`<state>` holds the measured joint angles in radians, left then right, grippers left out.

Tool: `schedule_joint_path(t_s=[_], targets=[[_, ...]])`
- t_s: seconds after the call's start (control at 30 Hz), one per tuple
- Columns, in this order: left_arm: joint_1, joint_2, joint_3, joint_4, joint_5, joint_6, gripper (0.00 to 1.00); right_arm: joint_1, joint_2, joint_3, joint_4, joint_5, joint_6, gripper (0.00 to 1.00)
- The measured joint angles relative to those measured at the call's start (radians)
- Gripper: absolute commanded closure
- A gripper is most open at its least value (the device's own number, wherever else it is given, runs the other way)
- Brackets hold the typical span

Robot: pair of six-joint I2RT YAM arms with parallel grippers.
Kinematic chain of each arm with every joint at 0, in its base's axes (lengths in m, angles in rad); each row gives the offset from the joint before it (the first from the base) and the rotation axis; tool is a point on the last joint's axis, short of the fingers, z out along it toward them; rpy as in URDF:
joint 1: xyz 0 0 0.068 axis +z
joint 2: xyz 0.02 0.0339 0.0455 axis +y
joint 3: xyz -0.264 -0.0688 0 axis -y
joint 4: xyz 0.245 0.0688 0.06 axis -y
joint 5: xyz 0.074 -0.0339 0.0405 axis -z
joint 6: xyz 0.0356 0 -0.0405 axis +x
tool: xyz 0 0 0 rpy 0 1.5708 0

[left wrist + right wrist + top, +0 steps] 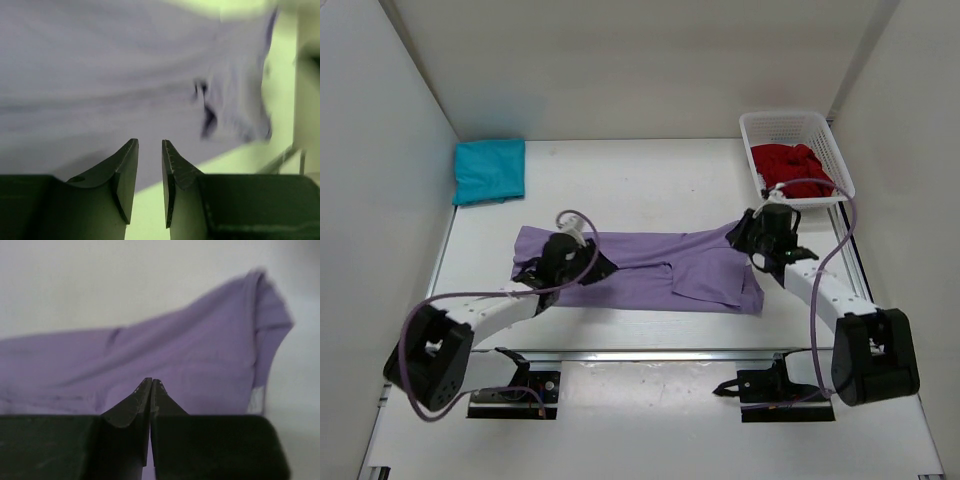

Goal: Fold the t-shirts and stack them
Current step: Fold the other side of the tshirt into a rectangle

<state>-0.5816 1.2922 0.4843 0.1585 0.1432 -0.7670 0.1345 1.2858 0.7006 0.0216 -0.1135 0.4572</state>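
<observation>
Two arms reach in from the near edge of the desk (640,180). The left gripper (150,145) is released: its fingers stand a narrow gap apart with nothing between them, above the middle of the pale lavender t-shirt (645,268), a little left of its centre. The right gripper (151,382) is clenched, its fingertips pressed together in the air above the shirt's right end; whether any cloth is pinched between them cannot be told. The lavender t-shirt lies spread lengthwise across the middle of the desk, one part folded over at its near right. Beyond it, the teal t-shirt (488,170) rests folded in the far left corner. In the far right corner stands a white mesh basket (788,122), with the dark red t-shirt (792,165) crumpled inside it.
</observation>
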Motion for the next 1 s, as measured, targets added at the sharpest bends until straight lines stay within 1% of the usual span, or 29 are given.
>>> schedule_joint_path(t_s=[0.07,0.2,0.27,0.3,0.33,0.57,0.67,0.77,0.9,0.93,1.0], targets=[[0.113,-0.079,-0.002,-0.011,0.004,-0.002,0.63,0.047,-0.05,-0.092,0.014,-0.017,0.019,1.0],[0.393,-0.181,-0.027,-0.002,0.01,-0.022,0.61,0.117,-0.111,-0.263,0.012,-0.045,0.05,1.0],[0.496,-0.182,-0.034,-0.008,-0.004,-0.024,0.61,0.134,-0.139,-0.328,0.011,-0.052,0.066,1.0],[0.53,-0.171,-0.039,-0.006,-0.006,-0.027,0.6,0.132,-0.154,-0.357,0.01,-0.06,0.072,1.0],[0.565,-0.152,-0.042,-0.006,-0.004,-0.029,0.6,0.126,-0.166,-0.382,0.011,-0.068,0.078,1.0],[0.745,0.085,-0.042,-0.007,0.011,-0.053,0.63,0.076,-0.246,-0.455,0.043,-0.097,0.117,1.0],[0.817,0.155,-0.026,0.024,0.074,-0.082,0.65,0.061,-0.297,-0.484,0.038,-0.089,0.124,1.0],[0.858,0.209,-0.015,0.071,0.143,-0.115,0.68,0.053,-0.321,-0.49,0.021,-0.074,0.128,1.0],[0.878,0.201,-0.026,0.077,0.177,-0.143,0.66,0.052,-0.365,-0.49,-0.026,-0.036,0.132,1.0],[0.869,0.175,-0.033,0.063,0.166,-0.145,0.63,0.052,-0.38,-0.49,-0.039,-0.03,0.134,1.0],[0.842,0.074,-0.047,0.016,0.123,-0.145,0.61,0.053,-0.41,-0.488,-0.06,-0.024,0.138,1.0]])
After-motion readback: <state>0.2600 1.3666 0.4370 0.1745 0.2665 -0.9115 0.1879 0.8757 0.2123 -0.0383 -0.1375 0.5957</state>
